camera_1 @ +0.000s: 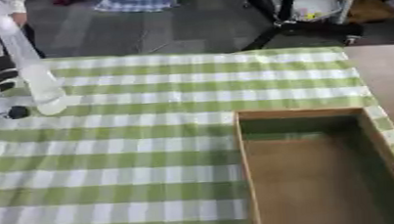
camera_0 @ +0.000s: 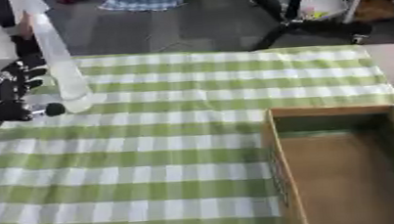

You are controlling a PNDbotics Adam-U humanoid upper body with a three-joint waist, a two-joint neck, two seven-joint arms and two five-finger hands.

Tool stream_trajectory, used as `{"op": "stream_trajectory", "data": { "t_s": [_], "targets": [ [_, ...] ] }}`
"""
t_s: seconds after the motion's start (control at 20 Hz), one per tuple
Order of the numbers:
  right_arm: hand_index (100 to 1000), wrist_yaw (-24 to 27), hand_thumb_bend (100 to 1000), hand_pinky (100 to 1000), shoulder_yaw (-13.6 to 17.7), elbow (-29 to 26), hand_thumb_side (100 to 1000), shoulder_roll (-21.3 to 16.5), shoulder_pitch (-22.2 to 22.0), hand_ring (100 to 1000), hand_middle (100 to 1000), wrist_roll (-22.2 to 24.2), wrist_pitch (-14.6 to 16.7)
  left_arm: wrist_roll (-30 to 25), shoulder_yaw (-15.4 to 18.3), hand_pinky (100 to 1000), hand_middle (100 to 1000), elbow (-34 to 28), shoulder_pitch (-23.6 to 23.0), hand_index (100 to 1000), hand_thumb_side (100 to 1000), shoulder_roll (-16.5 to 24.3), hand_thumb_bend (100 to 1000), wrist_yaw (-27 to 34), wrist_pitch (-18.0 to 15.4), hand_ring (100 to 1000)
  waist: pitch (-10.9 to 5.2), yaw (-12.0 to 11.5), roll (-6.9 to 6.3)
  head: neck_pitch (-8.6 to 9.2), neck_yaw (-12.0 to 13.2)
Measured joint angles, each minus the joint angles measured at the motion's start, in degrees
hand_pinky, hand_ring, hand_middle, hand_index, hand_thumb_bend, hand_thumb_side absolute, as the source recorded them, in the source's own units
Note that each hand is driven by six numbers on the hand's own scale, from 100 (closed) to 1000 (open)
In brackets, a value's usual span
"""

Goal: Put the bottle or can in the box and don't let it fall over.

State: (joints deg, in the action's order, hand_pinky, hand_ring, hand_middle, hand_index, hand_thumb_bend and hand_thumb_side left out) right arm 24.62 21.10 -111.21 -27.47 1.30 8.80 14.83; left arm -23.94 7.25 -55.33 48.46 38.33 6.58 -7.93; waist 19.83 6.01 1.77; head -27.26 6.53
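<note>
In the left eye view, the bottle [camera_0: 60, 63] is tall, thin and see-through. It stands on the tabletop [camera_0: 151, 151] at the far left, a long way from the box [camera_0: 345, 163]. Its long line runs up and down, and it stands upright: it only looks slanted, top to the left, because of the camera's angle. The left robot hand [camera_0: 15, 93] is right beside the bottle, on its left side. Its fingers curl toward the bottle, but I cannot tell if they are closed on it or only close to it. The right robot hand does not show.

What could go wrong? The bottle is tall and thin, so I think it can tip very easily. If the robot hand bumps it low down, or grabs it off to one side, it may fall. The trip to the box is long too, so it could swing or slip on the way.

In the right eye view, the bottle [camera_1: 30, 65] looks slanted the same way, top up and to the left. The box [camera_1: 315, 170] is open and has nothing in it. It looks deep, with dark green inner walls. If the bottle is let go while it leans, or knocks a wall going in, I think it would fall over inside.
</note>
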Motion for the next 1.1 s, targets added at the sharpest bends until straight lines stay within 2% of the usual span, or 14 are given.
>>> {"op": "stream_trajectory", "data": {
  "t_s": [0.55, 1.1],
  "targets": [
    [1000, -0.2, 100, 914, 0.0, 0.1, 600, 0.1, 0.7, 1000, 1000, 0.4, -0.1, 0.0, 0.0, 999, 946, 0.2, 1.8, 1000, 223, -0.1, 966, 0.2, 0.1, 1000, 0.73, 0.5, -0.27, 0.26, 0.6],
    [1000, -0.2, 100, 915, -0.3, 0.1, 599, 0.5, 0.8, 1000, 1000, 0.8, 0.0, 0.3, 0.0, 993, 934, 0.3, 3.6, 1000, 217, -0.1, 968, 0.9, 0.9, 1000, 1.16, 1.5, -0.32, 1.32, 1.0]
  ]
}}
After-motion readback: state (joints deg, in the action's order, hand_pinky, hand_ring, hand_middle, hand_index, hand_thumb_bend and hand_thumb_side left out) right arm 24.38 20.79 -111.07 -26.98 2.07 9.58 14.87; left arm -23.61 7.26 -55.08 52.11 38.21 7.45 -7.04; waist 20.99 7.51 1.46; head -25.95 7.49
